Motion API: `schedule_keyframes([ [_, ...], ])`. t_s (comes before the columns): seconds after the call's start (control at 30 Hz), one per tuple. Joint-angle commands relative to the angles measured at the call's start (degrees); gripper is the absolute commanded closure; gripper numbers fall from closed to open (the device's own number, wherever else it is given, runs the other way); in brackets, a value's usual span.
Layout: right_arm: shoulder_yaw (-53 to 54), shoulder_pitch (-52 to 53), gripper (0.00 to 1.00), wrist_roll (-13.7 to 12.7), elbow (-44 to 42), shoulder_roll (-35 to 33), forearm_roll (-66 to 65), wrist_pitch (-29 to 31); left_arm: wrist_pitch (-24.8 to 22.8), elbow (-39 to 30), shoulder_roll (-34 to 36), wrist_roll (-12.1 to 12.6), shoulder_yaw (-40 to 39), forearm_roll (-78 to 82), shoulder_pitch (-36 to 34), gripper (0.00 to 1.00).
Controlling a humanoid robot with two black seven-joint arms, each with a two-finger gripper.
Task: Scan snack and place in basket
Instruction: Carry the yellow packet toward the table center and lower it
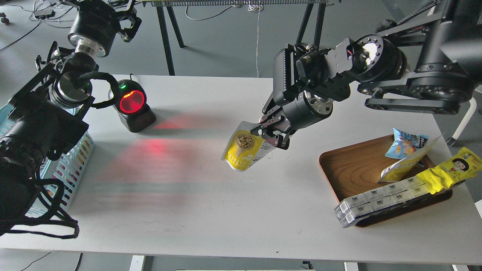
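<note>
Hanging from the right tool [272, 132], pinched at its top right corner: the snack [245, 150], front turned toward the scanner [132, 106], lifted above the middle of the table [211, 203]. Red glow from the scanner window, red light spilled across the tabletop. Left tool [126, 23] raised high beyond the far left table edge, fingers too dark to tell whether spread or closed. Basket [69, 165] at the left edge, mostly hidden under the left arm. Wooden tray [350, 169] at right, carrying a blue packet [406, 143], a long yellow wrapper [448, 171] and clear boxed packs [376, 201].
</note>
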Motion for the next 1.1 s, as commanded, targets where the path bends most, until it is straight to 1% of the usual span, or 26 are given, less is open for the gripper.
schedule_keyframes([
  [0.0, 0.63, -2.39, 1.00, 0.00, -2.50, 3.21, 4.26, 0.01, 0.04, 0.00, -0.07, 0.00, 0.00, 0.00, 0.11, 0.00],
  [0.13, 1.07, -3.10, 1.00, 0.00, -3.30, 5.58, 7.17, -0.08, 0.04, 0.00, -0.16, 0.00, 0.00, 0.00, 0.38, 0.00],
  [0.4, 1.34, -6.17, 1.00, 0.00, -10.06, 10.86, 7.26, -0.08, -0.04, 0.00, -0.16, 0.00, 0.00, 0.00, 0.20, 0.00],
  [1.07, 0.90, -8.11, 1.00, 0.00, -11.56, 11.92, 7.17, 0.01, -0.04, 0.00, 0.02, -0.08, 0.00, 0.00, 0.38, 0.00],
])
